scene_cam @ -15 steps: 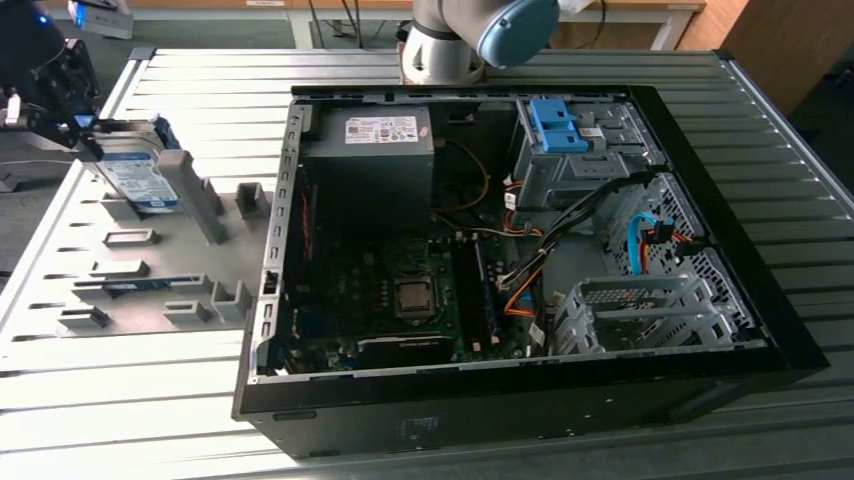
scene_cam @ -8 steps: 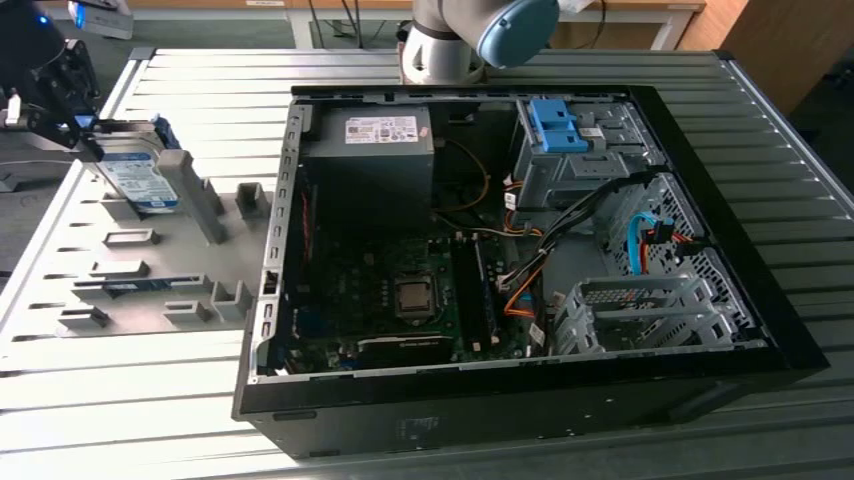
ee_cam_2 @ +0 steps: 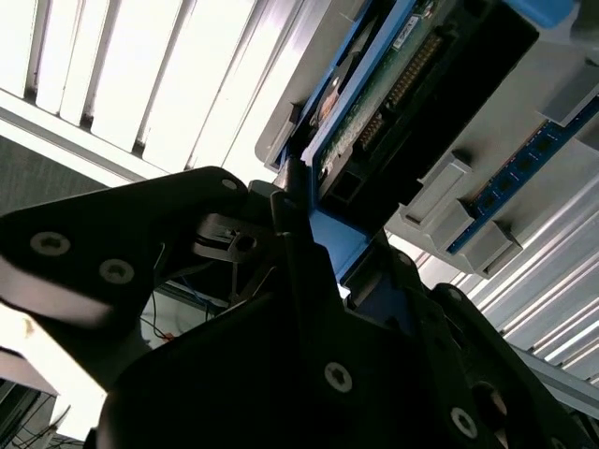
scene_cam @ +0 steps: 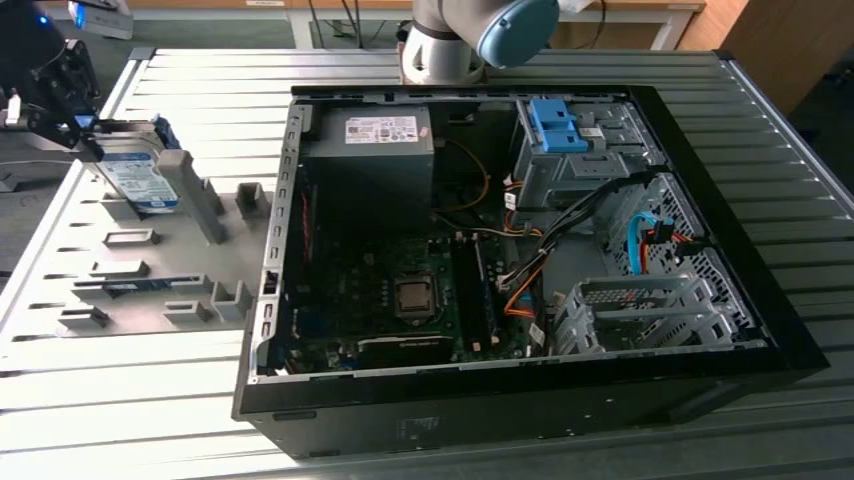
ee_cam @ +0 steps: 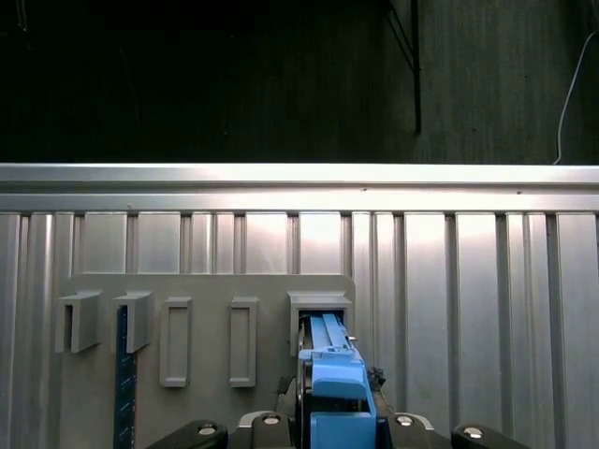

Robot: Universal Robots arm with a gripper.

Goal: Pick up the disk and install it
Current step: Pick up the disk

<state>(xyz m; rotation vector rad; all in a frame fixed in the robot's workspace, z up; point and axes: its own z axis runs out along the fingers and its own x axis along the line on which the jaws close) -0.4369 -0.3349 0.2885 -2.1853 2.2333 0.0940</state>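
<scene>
gripper (scene_cam: 96, 140) looks clamped on the disk (scene_cam: 138, 178), which stands on edge at its slot in the grey holder plate (scene_cam: 160, 285), exterior view's left. pickup barely begun. install not done, open computer case (scene_cam: 534, 250) well apart.

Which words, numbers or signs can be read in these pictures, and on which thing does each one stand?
No text can be read for certain.
Too small: print on the white sticker of the big grey metal box.
Blurred: the white-and-blue label on the flat silver-grey disk with blue rails.
Too small: the small white label on its green circuit board.
</scene>
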